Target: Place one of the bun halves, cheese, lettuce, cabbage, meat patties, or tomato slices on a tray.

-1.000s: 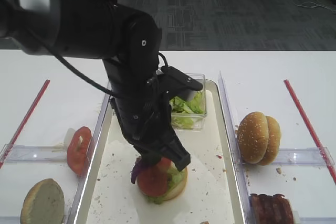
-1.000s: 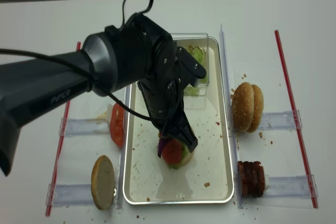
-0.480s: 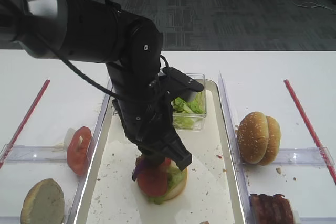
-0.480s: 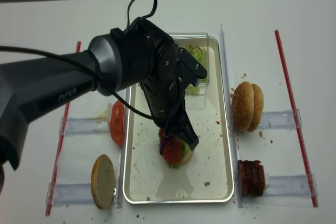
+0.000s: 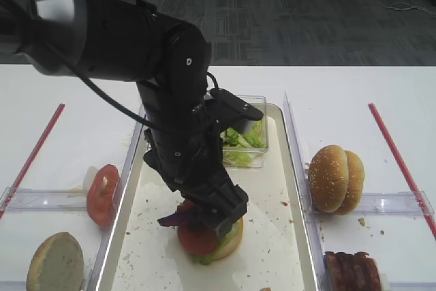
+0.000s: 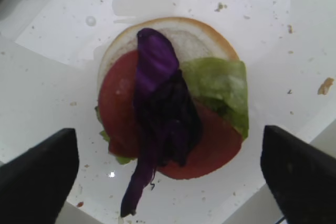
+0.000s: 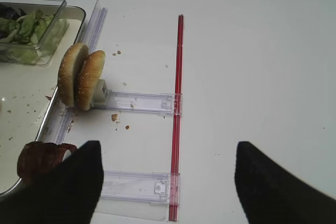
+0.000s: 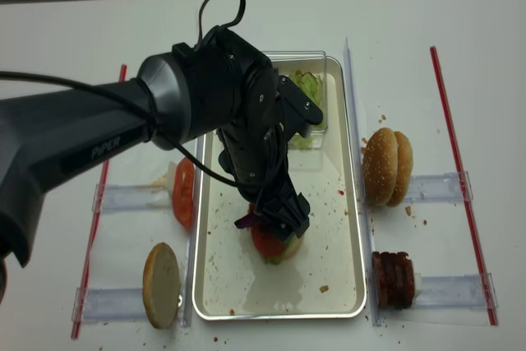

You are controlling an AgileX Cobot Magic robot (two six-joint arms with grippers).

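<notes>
On the cream tray (image 5: 272,236) lies a stack: a bun half (image 6: 184,35), lettuce (image 6: 220,87), a tomato slice (image 6: 118,114). A purple cabbage (image 6: 160,124) shred lies across the stack, one end hanging past the tomato's edge. My left gripper (image 6: 167,140) hovers just above it, open, its fingers wide on either side and touching nothing. From above, that gripper (image 5: 208,212) covers much of the stack and the cabbage (image 5: 176,219) pokes out to the left. The right gripper (image 7: 168,156) is open over bare table.
A clear tub of lettuce (image 5: 242,141) stands at the tray's far end. Right of the tray are two seeded bun halves (image 5: 334,178) and meat patties (image 5: 351,270). To its left are tomato slices (image 5: 102,194) and a pale-faced bun half (image 5: 56,262). Red strips (image 5: 398,161) edge the area.
My left gripper has gone from shut to open. The cabbage it held now lies loose on the tomato slice.
</notes>
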